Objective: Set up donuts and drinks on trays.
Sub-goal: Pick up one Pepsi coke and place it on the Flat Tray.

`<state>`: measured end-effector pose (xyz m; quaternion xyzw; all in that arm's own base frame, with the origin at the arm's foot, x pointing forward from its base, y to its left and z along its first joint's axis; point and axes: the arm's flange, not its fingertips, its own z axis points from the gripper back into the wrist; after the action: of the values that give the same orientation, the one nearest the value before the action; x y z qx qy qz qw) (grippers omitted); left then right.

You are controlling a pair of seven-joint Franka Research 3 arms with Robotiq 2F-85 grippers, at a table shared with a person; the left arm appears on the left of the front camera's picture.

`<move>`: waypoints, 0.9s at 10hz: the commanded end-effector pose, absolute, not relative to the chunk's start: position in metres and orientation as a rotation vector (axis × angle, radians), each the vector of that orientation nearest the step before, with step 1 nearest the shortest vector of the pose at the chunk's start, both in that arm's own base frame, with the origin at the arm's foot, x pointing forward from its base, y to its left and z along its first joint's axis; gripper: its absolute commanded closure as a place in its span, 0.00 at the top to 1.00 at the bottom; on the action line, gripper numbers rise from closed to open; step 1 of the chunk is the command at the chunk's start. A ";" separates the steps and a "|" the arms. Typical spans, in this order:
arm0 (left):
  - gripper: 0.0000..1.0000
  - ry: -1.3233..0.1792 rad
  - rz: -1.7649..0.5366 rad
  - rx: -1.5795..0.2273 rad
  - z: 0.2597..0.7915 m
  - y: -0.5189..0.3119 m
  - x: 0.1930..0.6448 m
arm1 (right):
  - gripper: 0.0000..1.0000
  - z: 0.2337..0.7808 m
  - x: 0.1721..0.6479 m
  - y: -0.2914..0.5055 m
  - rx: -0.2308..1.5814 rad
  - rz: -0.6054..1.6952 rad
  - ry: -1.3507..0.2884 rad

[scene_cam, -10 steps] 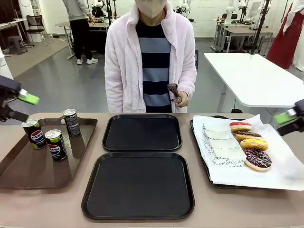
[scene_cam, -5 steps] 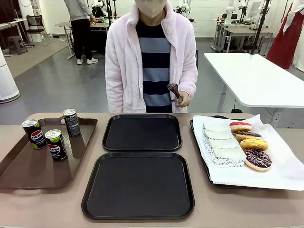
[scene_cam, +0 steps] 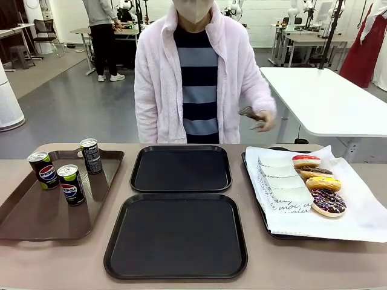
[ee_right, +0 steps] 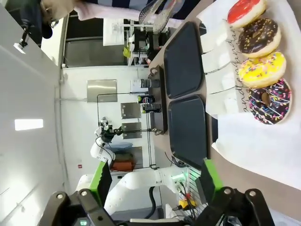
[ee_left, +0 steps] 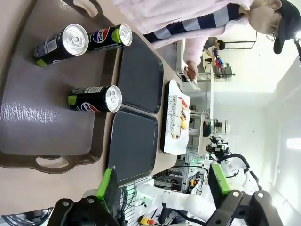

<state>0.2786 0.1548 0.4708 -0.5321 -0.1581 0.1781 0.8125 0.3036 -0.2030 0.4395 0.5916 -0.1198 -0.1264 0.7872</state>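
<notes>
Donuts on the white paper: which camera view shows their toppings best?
The right wrist view: the donuts are close and seen top-down, all four toppings distinct. The front view shows them smaller, overlapping in a row; the left wrist view, far-off specks.

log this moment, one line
left gripper jaws open | right gripper jaws open | black square plastic trays bare | three black pepsi cans on brown tray | person holding metal tongs

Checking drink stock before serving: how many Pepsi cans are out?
3 cans, all upright on the brown tray: one by its far rim, one at its left rim, one nearer its middle. None looks hidden.
</notes>
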 end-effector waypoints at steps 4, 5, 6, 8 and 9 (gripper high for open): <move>1.00 -0.342 0.385 -1.164 0.470 0.157 0.279 | 1.00 0.437 0.301 -0.209 1.311 -0.278 -0.274; 1.00 -0.342 0.385 -1.164 0.470 0.157 0.279 | 1.00 0.437 0.301 -0.209 1.311 -0.278 -0.274; 1.00 -0.342 0.385 -1.164 0.470 0.157 0.279 | 1.00 0.437 0.301 -0.209 1.311 -0.278 -0.274; 1.00 -0.342 0.385 -1.164 0.470 0.157 0.279 | 1.00 0.437 0.301 -0.209 1.311 -0.278 -0.274; 1.00 -0.342 0.385 -1.164 0.470 0.157 0.279 | 1.00 0.437 0.301 -0.209 1.311 -0.278 -0.274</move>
<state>0.2773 0.1559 0.4687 -0.5347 -0.1526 0.1814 0.8111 0.2991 -0.2078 0.4373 0.5967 -0.1195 -0.1323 0.7824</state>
